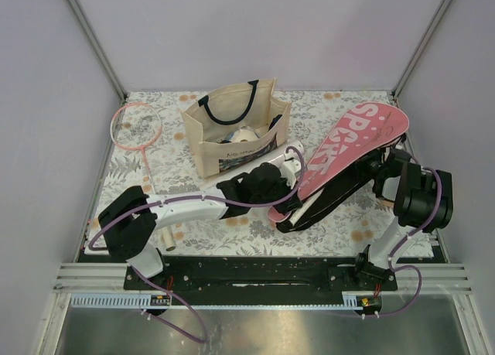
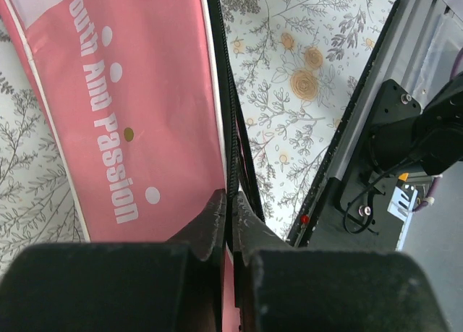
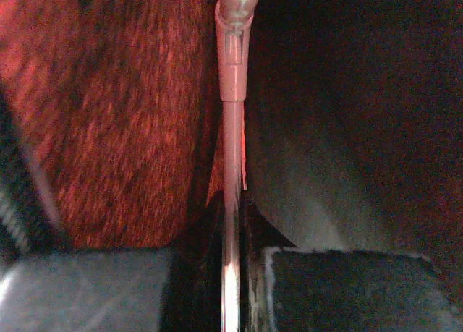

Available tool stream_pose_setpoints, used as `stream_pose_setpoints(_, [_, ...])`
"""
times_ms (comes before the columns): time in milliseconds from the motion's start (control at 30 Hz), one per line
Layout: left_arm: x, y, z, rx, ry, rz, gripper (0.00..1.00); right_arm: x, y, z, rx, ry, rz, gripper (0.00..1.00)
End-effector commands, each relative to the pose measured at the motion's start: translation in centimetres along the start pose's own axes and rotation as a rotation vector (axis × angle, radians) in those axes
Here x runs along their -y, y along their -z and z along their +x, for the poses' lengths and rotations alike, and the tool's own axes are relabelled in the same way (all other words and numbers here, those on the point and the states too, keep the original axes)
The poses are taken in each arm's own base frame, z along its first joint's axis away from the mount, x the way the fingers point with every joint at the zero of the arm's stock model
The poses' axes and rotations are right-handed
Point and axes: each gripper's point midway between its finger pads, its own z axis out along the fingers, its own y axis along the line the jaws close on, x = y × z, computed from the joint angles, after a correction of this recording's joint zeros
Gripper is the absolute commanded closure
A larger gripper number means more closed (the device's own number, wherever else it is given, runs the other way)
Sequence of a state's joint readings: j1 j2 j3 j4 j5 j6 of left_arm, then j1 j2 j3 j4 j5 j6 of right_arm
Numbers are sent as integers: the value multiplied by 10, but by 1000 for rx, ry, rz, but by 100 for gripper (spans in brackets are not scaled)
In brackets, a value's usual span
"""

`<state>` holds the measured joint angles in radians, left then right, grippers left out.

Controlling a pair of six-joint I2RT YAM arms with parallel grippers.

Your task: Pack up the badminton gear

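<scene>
The pink "SPORT" cover (image 1: 352, 142) lies diagonally at the right of the table, its black underside and strap showing along the lower edge. My left gripper (image 2: 231, 198) is shut on the black zipper edge at the narrow end of the cover (image 2: 137, 115). Inside the cover, with red fabric (image 3: 108, 115) to one side, my right gripper (image 3: 233, 198) is shut on a thin pink racket shaft (image 3: 231, 129). A second pink-framed racket (image 1: 136, 127) lies flat at the far left. A long white tube (image 1: 290, 155) lies under my left arm.
A beige tote bag (image 1: 232, 138) with black handles stands upright at the back centre, just behind my left arm. The right arm's wrist (image 1: 390, 173) leans against the cover's open side. The black base rail (image 1: 255, 274) runs along the near edge.
</scene>
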<state>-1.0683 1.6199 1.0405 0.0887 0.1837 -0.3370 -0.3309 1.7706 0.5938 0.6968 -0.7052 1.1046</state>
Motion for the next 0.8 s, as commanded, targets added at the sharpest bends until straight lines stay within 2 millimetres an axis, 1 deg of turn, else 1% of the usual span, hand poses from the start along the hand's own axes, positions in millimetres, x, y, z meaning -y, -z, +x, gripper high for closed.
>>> stream_pose_setpoints(0, [26,17,-16,56,18,87,100,-33,-12,-27,103,61,-86,100])
stream_pose_setpoints(167, [30,21,-9,67,60,123,100,-31,-20,-27,128,62,-67,100])
stream_pose_setpoints(233, [31,20,-8,77,81,128,100,-36,-24,-27,139,70,-71,100])
stream_pose_setpoints(300, [27,16,-4,74,98,110,100,-38,-32,-22,132,75,-67,100])
stream_pose_setpoints(333, [25,13,-2,72,101,101,100,-40,-37,-18,118,77,-66,98])
stream_pose_setpoints(367, [22,10,0,66,103,91,100,-40,-40,-15,107,70,-63,96])
stream_pose_setpoints(433, [19,2,1,59,106,80,100,-38,-42,-10,101,50,-54,86])
stream_pose_setpoints(500, [16,-5,4,49,111,69,100,-30,-38,-7,103,25,-19,74])
stream_pose_setpoints(567, [11,-11,5,44,120,47,100,-20,-34,-2,90,26,42,66])
stream_pose_setpoints(700, [-1,-26,14,6,130,-4,100,1,-18,11,55,0,191,57])
stream_pose_setpoints(767, [-7,-33,19,-9,132,-31,100,9,-8,13,60,7,266,54])
